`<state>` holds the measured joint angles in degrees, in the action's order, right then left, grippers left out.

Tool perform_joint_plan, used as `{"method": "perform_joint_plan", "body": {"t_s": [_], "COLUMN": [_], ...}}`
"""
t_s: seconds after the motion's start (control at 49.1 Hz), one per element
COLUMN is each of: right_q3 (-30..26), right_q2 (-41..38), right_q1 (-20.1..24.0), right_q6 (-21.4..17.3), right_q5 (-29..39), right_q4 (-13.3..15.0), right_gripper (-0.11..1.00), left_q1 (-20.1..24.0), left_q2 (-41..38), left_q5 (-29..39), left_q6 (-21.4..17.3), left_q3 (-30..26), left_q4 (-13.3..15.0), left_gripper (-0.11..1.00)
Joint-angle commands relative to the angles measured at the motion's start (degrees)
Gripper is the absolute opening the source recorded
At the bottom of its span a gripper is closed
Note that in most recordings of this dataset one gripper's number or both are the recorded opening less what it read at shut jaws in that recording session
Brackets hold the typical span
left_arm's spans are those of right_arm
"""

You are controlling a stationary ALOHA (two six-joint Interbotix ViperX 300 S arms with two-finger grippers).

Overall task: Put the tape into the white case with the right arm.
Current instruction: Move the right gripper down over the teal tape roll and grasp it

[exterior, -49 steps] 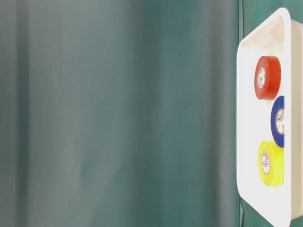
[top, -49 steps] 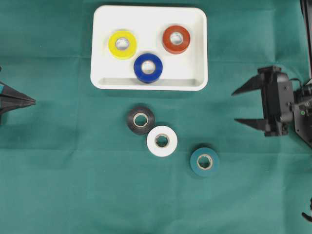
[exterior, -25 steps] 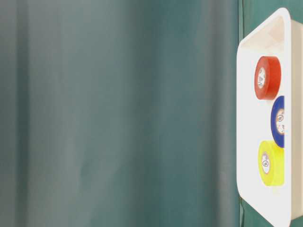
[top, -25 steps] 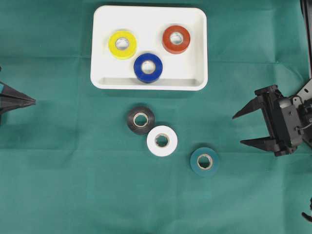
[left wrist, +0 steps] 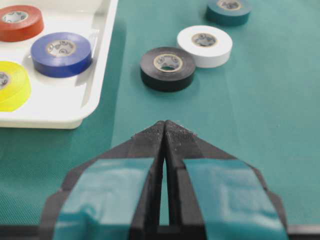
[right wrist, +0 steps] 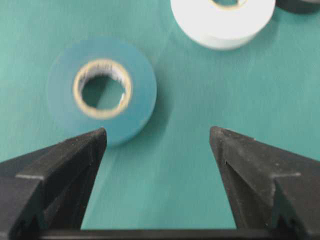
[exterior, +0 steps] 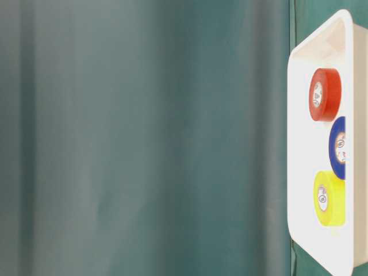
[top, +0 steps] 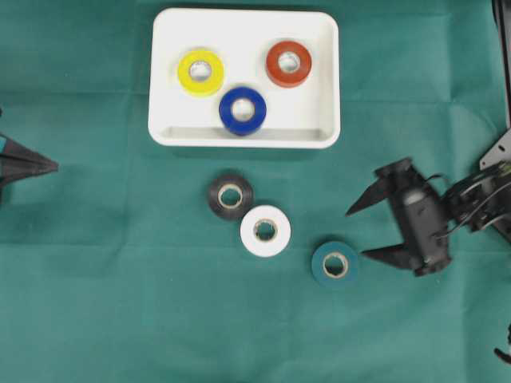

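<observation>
Right tool (top: 357, 234) spread wide, empty, just beside teal tape roll (top: 334, 264) lying flat on green surface (top: 120, 303). Left tool (left wrist: 164, 126) clenched. White case (top: 319, 32) holds yellow, red, blue rolls.

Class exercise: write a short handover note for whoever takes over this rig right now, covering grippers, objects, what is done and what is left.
Right gripper: open, empty, close to the teal tape roll.
Left gripper: shut, empty, off to the side.
Shallow white plastic case: holds the yellow, red and blue tape rolls.
Left to do: the black, white and teal rolls lie on the green cloth.
</observation>
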<state>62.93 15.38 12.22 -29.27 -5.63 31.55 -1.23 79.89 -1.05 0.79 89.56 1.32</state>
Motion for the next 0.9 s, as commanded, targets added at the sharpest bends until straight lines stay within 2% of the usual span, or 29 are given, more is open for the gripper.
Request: {"method": "perform_joint_plan", "body": {"t_s": [0.0, 0.204, 0.428, 0.754, 0.876], "right_q3": [-3.8, -8.1, -8.9, -12.4, -13.2], "right_q2": [-3.5, -9.8, -11.2, -14.6, -15.8], "right_q1": [0.6, 1.3, 1.7, 3.4, 3.7], "right_q6": [0.3, 0.4, -0.1, 0.0, 0.0], "right_q5": [-0.8, -0.9, 0.4, 10.3, 10.8], "right_q4": [0.2, 0.2, 0.2, 0.0, 0.0], "right_gripper": [0.51, 0.51, 0.51, 0.51, 0.51], "left_q1": [0.1, 0.1, 0.1, 0.1, 0.1], "left_q2": [-0.7, -0.6, -0.6, -0.6, -0.6], "left_q5": [-0.3, -0.3, -0.3, -0.3, -0.3], "left_q6": [0.0, 0.0, 0.0, 0.0, 0.0], "left_q3": [-0.8, -0.8, -0.8, -0.8, -0.8], "left_q4": [0.0, 0.0, 0.0, 0.0, 0.0], "left_gripper": [0.00, 0.00, 0.00, 0.00, 0.00]}}
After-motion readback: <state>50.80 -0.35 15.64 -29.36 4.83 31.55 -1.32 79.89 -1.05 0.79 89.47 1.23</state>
